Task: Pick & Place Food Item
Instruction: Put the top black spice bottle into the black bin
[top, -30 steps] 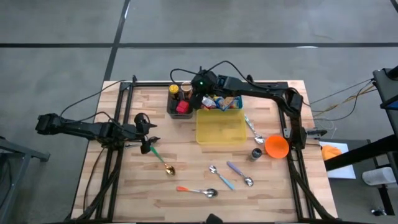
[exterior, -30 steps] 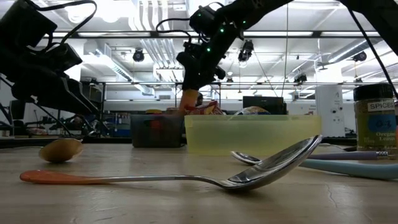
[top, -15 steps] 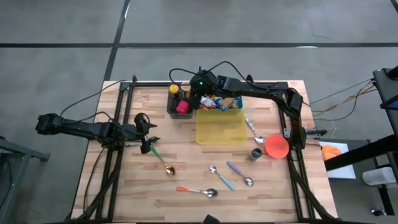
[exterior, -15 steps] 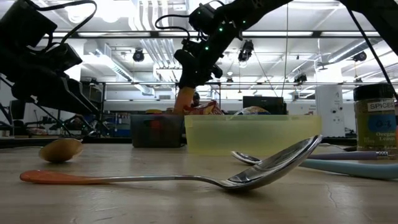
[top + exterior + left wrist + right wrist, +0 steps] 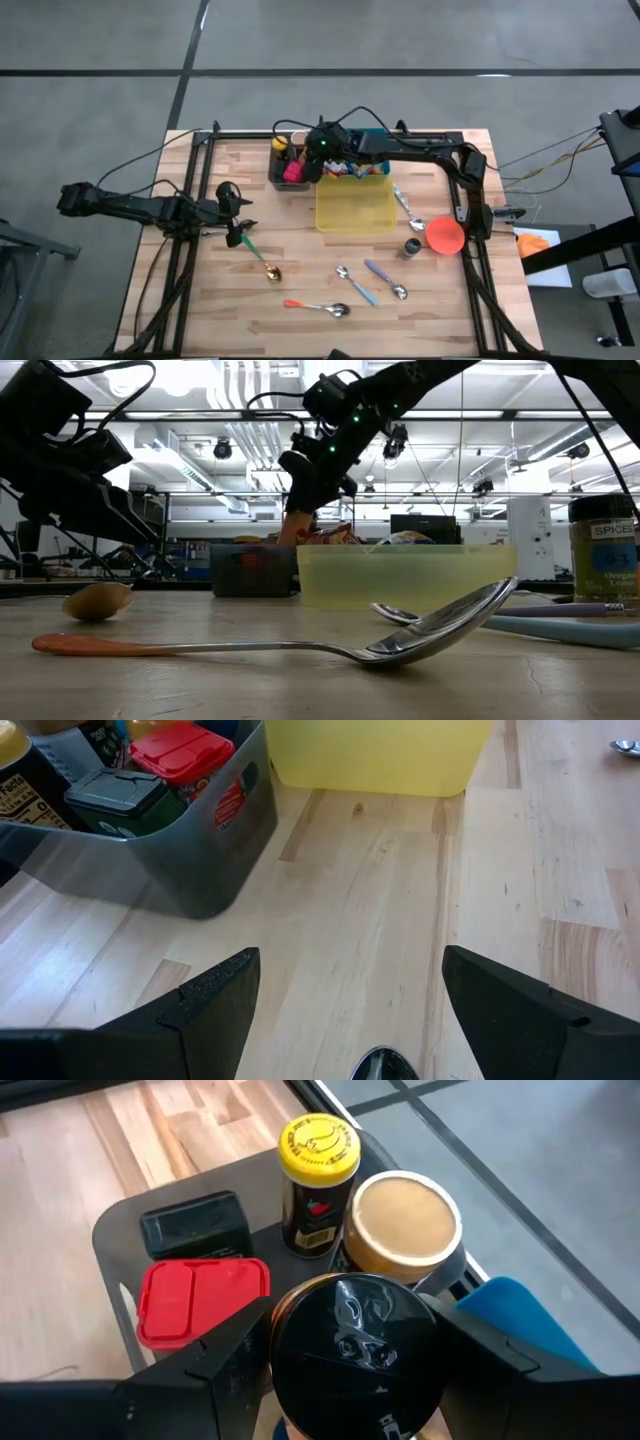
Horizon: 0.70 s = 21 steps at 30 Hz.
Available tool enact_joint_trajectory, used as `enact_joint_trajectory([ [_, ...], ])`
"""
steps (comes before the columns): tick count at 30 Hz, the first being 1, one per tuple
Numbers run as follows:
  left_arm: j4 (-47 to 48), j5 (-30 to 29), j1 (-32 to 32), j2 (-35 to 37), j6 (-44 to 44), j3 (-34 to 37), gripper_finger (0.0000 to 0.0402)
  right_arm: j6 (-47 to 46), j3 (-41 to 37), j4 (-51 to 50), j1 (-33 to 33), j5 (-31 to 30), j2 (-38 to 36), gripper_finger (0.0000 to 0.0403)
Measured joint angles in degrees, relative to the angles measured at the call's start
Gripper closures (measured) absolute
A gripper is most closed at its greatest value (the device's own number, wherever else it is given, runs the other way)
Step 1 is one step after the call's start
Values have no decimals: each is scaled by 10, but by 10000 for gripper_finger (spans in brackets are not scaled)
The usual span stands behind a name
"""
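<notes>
My right gripper [image 5: 317, 151] hangs over the grey bin [image 5: 275, 178] at the table's far middle. It is shut on a brown jar [image 5: 294, 526] with a glossy black lid [image 5: 355, 1342]. In the bin stand a yellow-lidded bottle [image 5: 318, 1172], a tan-lidded jar [image 5: 402, 1225], a black-lidded container [image 5: 195, 1225] and a red-lidded one [image 5: 200, 1298]. Beside the bin are a blue basket of food packets [image 5: 362, 166] and a yellow container [image 5: 355, 205]. My left gripper [image 5: 238, 214] waits open near the table's left edge, above the bowl of a spoon [image 5: 385, 1066]. My right gripper pinches the jar at its black lid [image 5: 292, 1348], one finger on each side of it. The fingers [image 5: 205, 1380] slant down from the table's right and far side. The jar hangs tilted between them over the bin; the bin hides its bottom in the low view.
A green-handled spoon [image 5: 259, 256] lies by my left gripper. More spoons [image 5: 318, 307] [image 5: 355, 284] [image 5: 386, 279] lie on the near half. An orange bowl [image 5: 445, 236] and a small dark jar [image 5: 412, 246] stand at the right. Bare wood lies between bin and left arm.
My right gripper has carried the jar a little toward the table's left edge and down, staying over the grey bin. The jar stays tilted.
</notes>
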State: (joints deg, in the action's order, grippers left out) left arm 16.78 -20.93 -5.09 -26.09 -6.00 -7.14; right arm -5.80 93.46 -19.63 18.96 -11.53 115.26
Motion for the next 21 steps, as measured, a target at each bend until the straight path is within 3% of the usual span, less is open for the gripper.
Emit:
enact_joint_trajectory([
  [21, 0, 0, 0, 0, 0, 0, 85, -2, -22, 23, 0, 18, 1, 174],
])
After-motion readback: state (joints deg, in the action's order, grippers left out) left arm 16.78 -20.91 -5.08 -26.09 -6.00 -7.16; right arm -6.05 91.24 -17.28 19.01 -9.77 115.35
